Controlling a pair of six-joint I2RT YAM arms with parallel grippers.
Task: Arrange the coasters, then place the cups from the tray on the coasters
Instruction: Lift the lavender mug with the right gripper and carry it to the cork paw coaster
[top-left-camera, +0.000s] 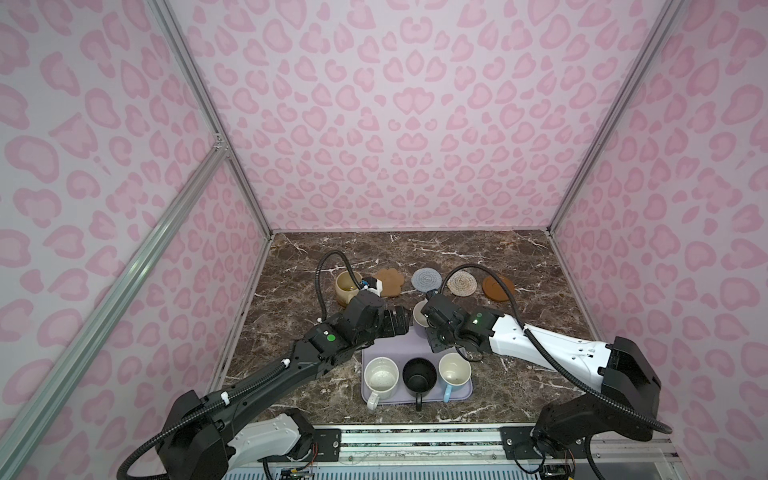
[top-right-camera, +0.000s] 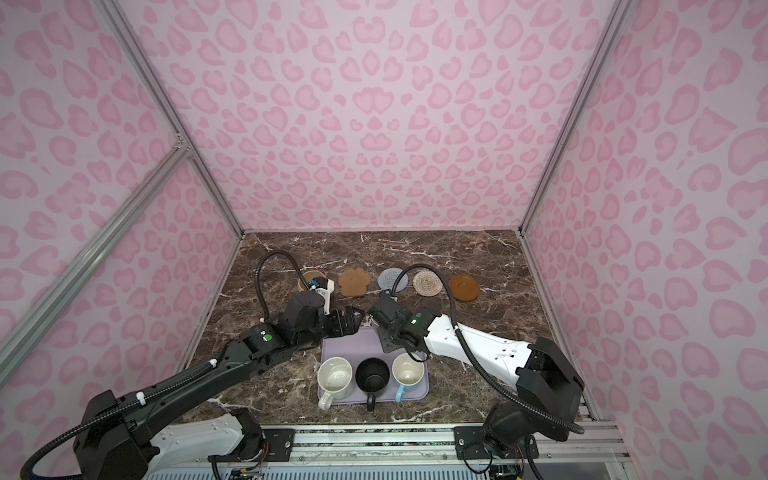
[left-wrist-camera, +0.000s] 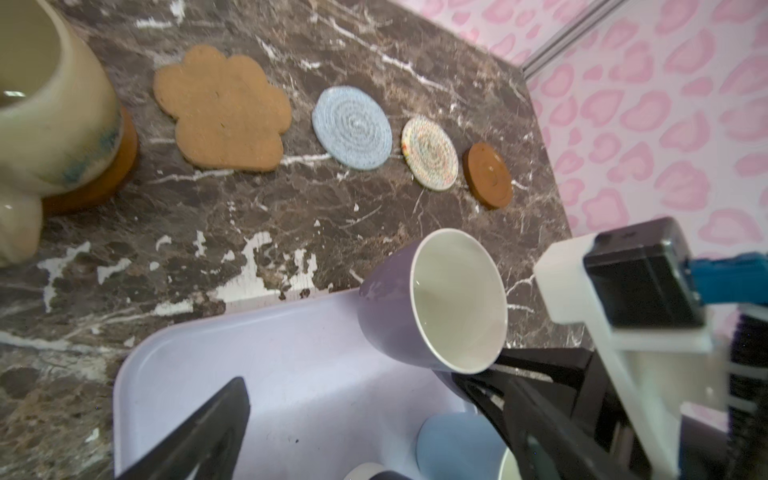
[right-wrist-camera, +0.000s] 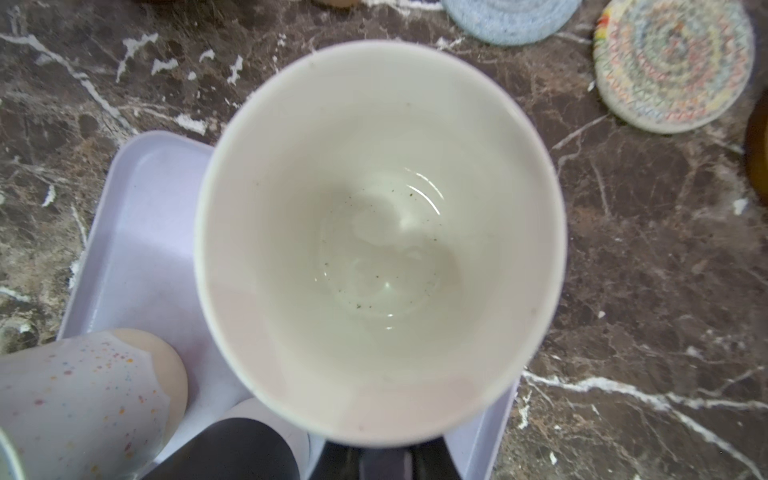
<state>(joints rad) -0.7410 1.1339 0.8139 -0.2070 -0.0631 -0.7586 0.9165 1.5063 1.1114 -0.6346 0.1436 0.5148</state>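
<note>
My right gripper (right-wrist-camera: 397, 461) is shut on the handle of the lavender cup (right-wrist-camera: 380, 241), which hangs tilted over the far edge of the lavender tray (top-left-camera: 386, 349). The tray holds a white speckled cup (top-left-camera: 381, 376), a black cup (top-left-camera: 419, 374) and a light blue cup (top-left-camera: 454, 370). Beside the lavender cup (top-left-camera: 419, 313), my left gripper (top-left-camera: 399, 321) stands open and empty. The yellow-beige cup (top-left-camera: 348, 286) sits on a brown coaster (left-wrist-camera: 120, 166). Right of it lie the paw coaster (top-left-camera: 388, 282), the blue-grey coaster (top-left-camera: 425, 279), the beige woven coaster (top-left-camera: 462, 284) and a second brown coaster (top-left-camera: 498, 287).
Pink patterned walls with metal posts close in the marble table (top-left-camera: 540, 324) on three sides. Both arms reach over the tray's far end, and their black cables (top-left-camera: 320, 282) loop above the row of coasters. Bare marble lies between the coasters and the tray.
</note>
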